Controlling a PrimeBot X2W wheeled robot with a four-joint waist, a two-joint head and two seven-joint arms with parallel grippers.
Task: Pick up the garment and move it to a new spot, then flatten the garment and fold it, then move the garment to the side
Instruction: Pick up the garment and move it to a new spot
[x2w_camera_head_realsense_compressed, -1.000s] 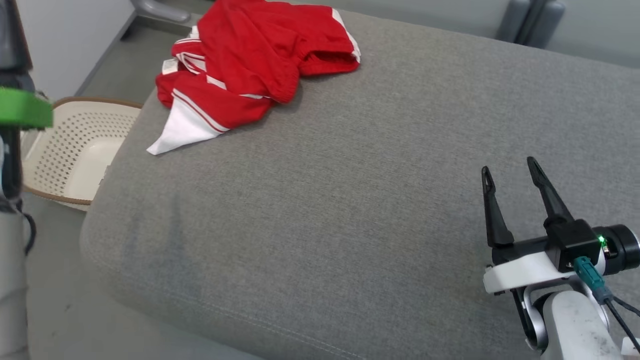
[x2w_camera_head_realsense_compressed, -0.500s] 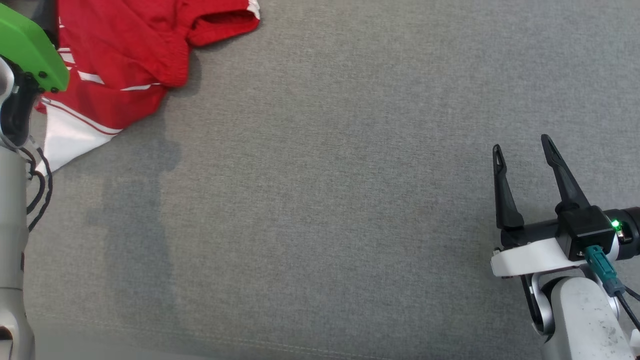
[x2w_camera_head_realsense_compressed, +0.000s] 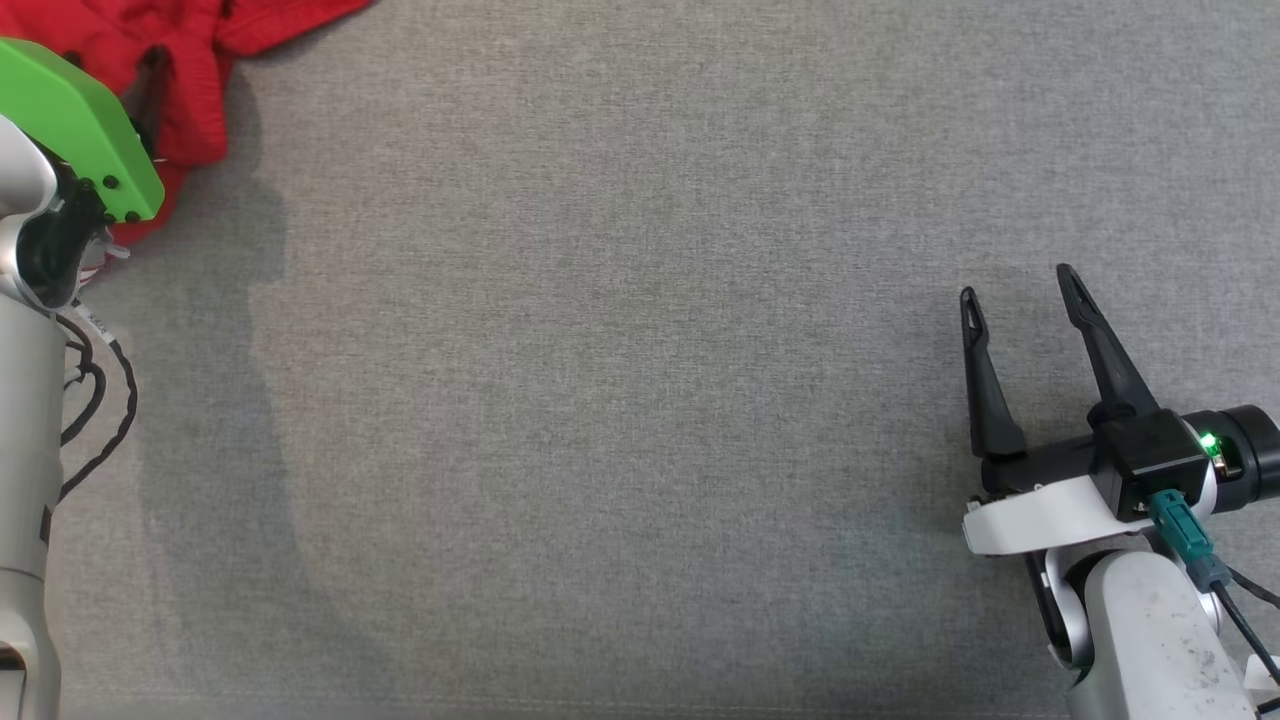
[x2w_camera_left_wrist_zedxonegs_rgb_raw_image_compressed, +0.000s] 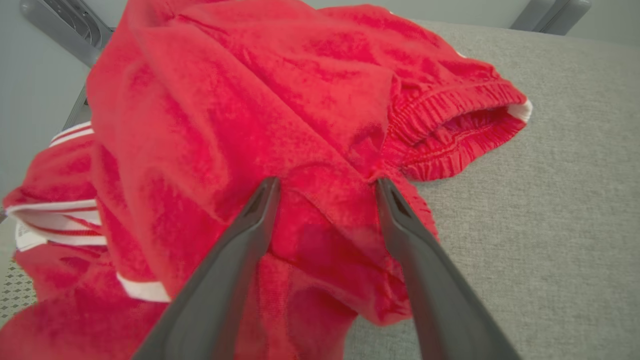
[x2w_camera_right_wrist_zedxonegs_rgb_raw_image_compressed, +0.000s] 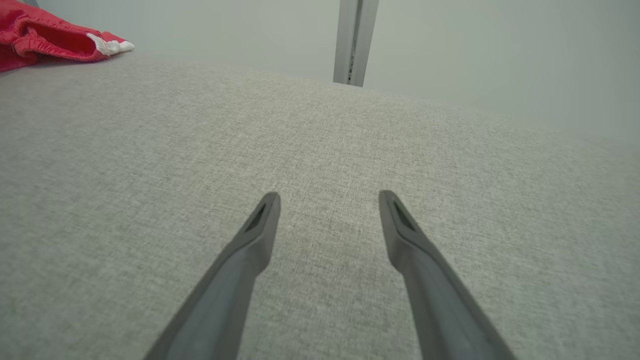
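The garment (x2w_camera_left_wrist_zedxonegs_rgb_raw_image_compressed: 210, 100) is a crumpled red piece with white stripes and an elastic cuff, lying at the far left of the grey cushion (x2w_camera_head_realsense_compressed: 640, 380). In the head view the garment (x2w_camera_head_realsense_compressed: 200, 60) peeks out at the top left, partly hidden by my left arm's green cover (x2w_camera_head_realsense_compressed: 75, 130). My left gripper (x2w_camera_left_wrist_zedxonegs_rgb_raw_image_compressed: 327, 184) is open, its two fingers straddling a raised fold of the red cloth and touching it. My right gripper (x2w_camera_head_realsense_compressed: 1015, 290) is open over bare cushion at the lower right, nothing between its fingers. In the right wrist view, the right gripper (x2w_camera_right_wrist_zedxonegs_rgb_raw_image_compressed: 327, 200) is far from the garment (x2w_camera_right_wrist_zedxonegs_rgb_raw_image_compressed: 45, 40).
The cushion's front seam runs along the bottom of the head view. A grey metal post (x2w_camera_right_wrist_zedxonegs_rgb_raw_image_compressed: 355, 40) stands against the pale wall beyond the cushion. A perforated basket (x2w_camera_left_wrist_zedxonegs_rgb_raw_image_compressed: 12, 295) shows at the lower left of the left wrist view, beside the garment.
The head camera has tilted down and turned, so the garment slid to the picture's top left corner. My left arm has come in over the garment. The right gripper stays open.
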